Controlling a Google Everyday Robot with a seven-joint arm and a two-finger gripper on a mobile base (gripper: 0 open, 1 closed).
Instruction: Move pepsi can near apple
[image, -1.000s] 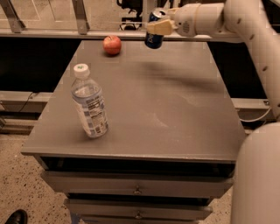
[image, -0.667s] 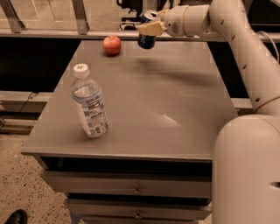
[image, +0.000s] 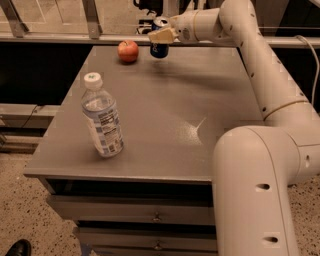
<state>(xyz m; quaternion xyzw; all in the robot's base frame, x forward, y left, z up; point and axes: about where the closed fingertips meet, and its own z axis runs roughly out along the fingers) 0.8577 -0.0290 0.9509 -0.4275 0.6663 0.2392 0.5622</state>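
Observation:
The pepsi can (image: 159, 47), dark blue with a silver top, is held upright in my gripper (image: 161, 36) just above the far part of the grey table (image: 165, 120). The gripper is shut on the can, its tan fingers (image: 160, 35) clasping the can's upper half. The red apple (image: 128, 51) with a yellowish patch sits on the table near the far edge, a short way left of the can. My white arm reaches in from the right.
A clear plastic water bottle (image: 102, 116) with a white cap stands upright at the front left of the table. A rail runs behind the table's far edge. Drawers sit below the tabletop.
My gripper has carried the can leftward along the far edge, closer to the apple. The apple and the bottle have not moved.

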